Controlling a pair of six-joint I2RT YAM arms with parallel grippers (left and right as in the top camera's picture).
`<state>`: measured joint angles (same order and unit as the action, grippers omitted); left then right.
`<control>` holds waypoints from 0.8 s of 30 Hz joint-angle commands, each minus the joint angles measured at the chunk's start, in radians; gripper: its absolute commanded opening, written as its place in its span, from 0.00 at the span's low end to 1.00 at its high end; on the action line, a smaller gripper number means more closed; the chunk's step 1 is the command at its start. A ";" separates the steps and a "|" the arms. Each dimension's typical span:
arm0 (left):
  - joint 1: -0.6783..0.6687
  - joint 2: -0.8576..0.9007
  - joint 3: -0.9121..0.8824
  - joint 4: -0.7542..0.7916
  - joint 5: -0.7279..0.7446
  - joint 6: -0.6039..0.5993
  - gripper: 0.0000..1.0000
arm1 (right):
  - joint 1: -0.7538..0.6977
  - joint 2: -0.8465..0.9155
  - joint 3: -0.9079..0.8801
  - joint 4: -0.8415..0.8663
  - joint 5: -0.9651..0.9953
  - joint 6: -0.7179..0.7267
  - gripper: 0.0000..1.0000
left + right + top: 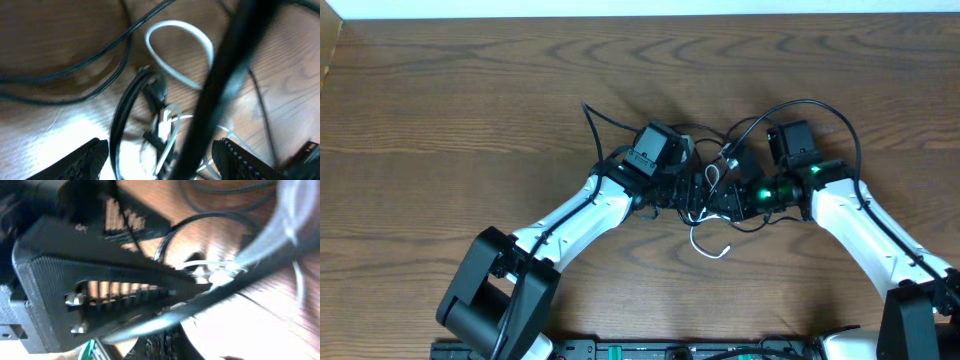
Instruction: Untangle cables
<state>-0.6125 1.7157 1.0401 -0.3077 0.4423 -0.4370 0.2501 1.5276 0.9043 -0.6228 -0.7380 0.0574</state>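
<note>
black cable and white cable lie knotted mid-scene, untangling looks barely begun; left gripper hangs wide over the snarl, right gripper clamped shut to its right.

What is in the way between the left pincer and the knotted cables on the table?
A thick, blurred black cord crosses slantwise in front of the cables, between the fingers of the open left pincer. Nothing else visible.
</note>
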 commanded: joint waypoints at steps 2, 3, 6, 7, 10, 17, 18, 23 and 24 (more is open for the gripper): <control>-0.003 0.010 -0.005 -0.028 -0.025 0.021 0.71 | -0.041 0.002 0.019 0.007 0.049 0.027 0.01; -0.005 0.010 -0.005 -0.029 -0.025 0.021 0.71 | -0.045 0.002 0.019 0.007 0.049 0.027 0.01; -0.009 0.013 -0.006 -0.028 -0.024 0.019 0.71 | -0.048 0.002 0.019 0.007 0.052 0.027 0.01; -0.011 0.015 -0.007 -0.028 -0.024 0.012 0.71 | -0.048 0.002 0.019 0.007 0.052 0.027 0.01; -0.019 0.028 -0.009 -0.028 -0.024 -0.005 0.70 | -0.048 0.002 0.019 0.006 0.052 0.027 0.01; -0.040 0.095 -0.010 -0.026 -0.026 -0.009 0.57 | -0.048 0.002 0.019 0.005 0.070 0.027 0.01; -0.040 0.099 -0.010 -0.024 -0.026 -0.009 0.49 | -0.048 0.002 0.019 0.002 0.094 0.034 0.01; -0.039 0.098 -0.010 0.006 -0.025 -0.002 0.08 | -0.048 0.002 0.019 -0.049 0.262 0.062 0.01; -0.039 0.094 -0.008 0.014 -0.024 -0.002 0.08 | -0.048 0.002 0.018 -0.060 0.261 0.061 0.04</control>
<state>-0.6502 1.8118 1.0382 -0.3016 0.4198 -0.4450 0.2050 1.5276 0.9043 -0.6712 -0.5571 0.1013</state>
